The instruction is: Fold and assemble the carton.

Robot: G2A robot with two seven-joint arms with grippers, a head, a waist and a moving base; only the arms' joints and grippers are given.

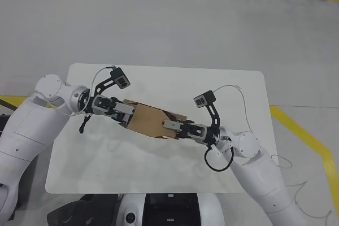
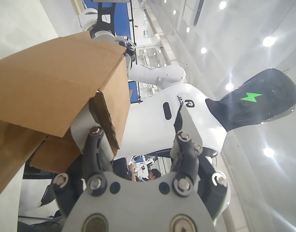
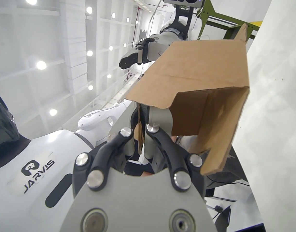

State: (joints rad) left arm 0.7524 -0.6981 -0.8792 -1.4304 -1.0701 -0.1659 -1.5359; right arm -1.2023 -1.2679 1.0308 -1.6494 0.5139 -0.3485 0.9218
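Carton: the brown carton (image 1: 148, 120) was half popped open over the middle of the counter (image 1: 158, 172), running 10 to 4 o'clock. It was held up above the surface, though I couldn't tell how far.
Right grip: the right gripper (image 1: 176, 128) was at the 4 o'clock end, fingers (image 3: 160, 118) pressed together on a thin flap edge.
Left grip: the left gripper (image 1: 122, 111) was at the 10 o'clock end, fingers (image 2: 186, 124) spread wide, one tucked against a flap and the other in free air.
Risk: only one real pinch was on it, so my guess is a hard push from the left could swing the carton, tear that flap or squash it flat.
Room: there was bare counter toward 12 and 6 o'clock, and every counter edge was well apart from the carton.
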